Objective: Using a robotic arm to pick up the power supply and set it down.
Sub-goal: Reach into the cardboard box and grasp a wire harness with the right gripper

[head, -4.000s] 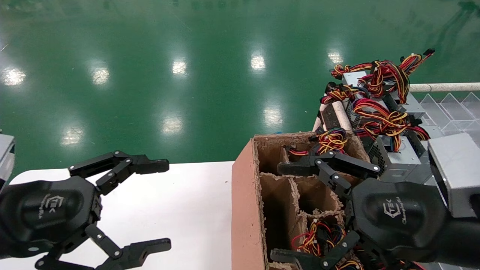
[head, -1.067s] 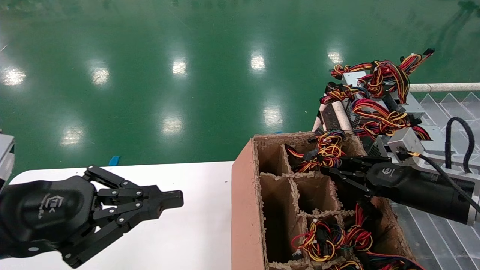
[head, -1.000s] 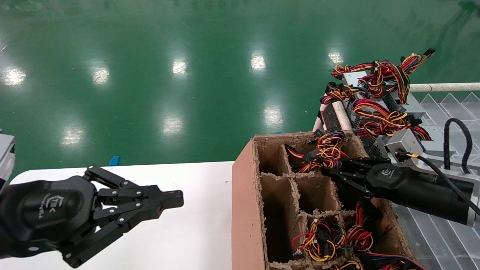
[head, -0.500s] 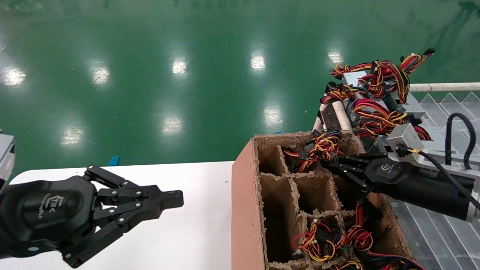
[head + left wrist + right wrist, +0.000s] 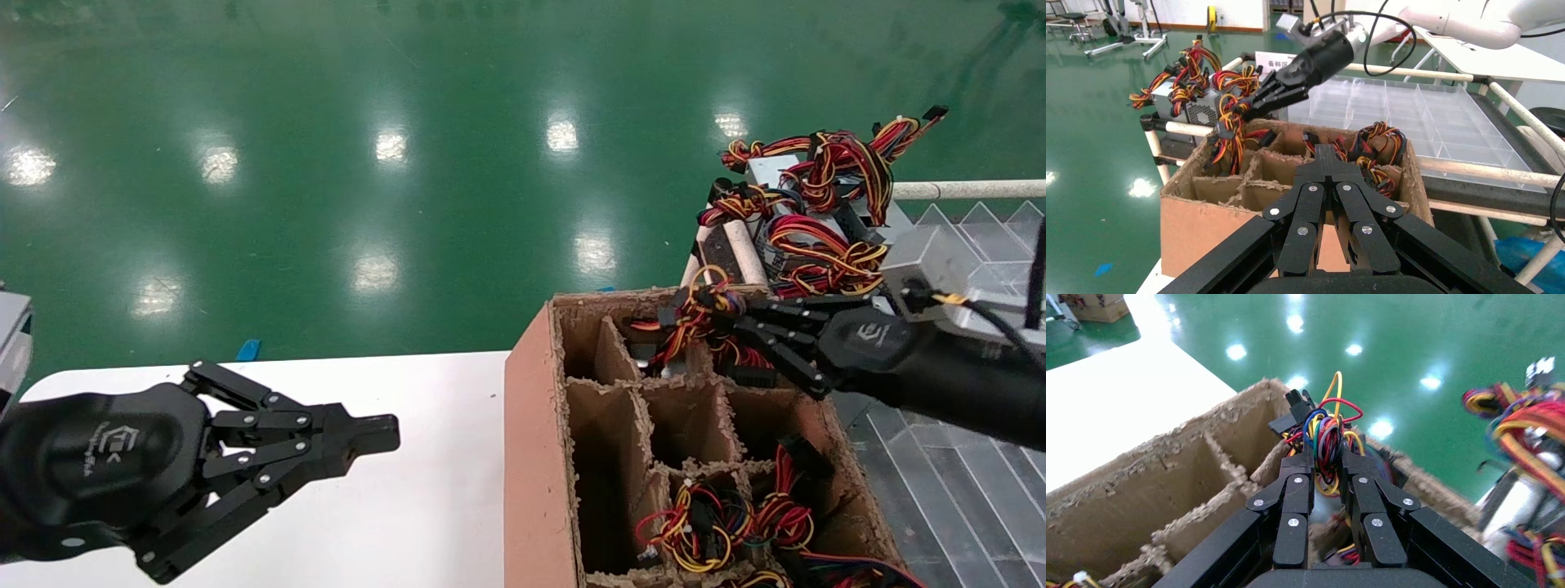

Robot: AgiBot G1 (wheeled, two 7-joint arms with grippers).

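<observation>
White tabletop, glossy green floor. Right hand clamped on power supply's wire bundle above divided cardboard box. Left hand closed over tabletop. White logo on wrists, unreadable.

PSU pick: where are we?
Grasp done: right pincer is shut on the wire bundle above the box's far cells. In hand: the lift; PSU body not visible yet. Left: clearing the box and setting down. Left pincer idles over the table.

The cardboard box looks rough, its edges torn and fibrous. At ten o'clock from it, the green floor shines glossy. The white table is smooth.
</observation>
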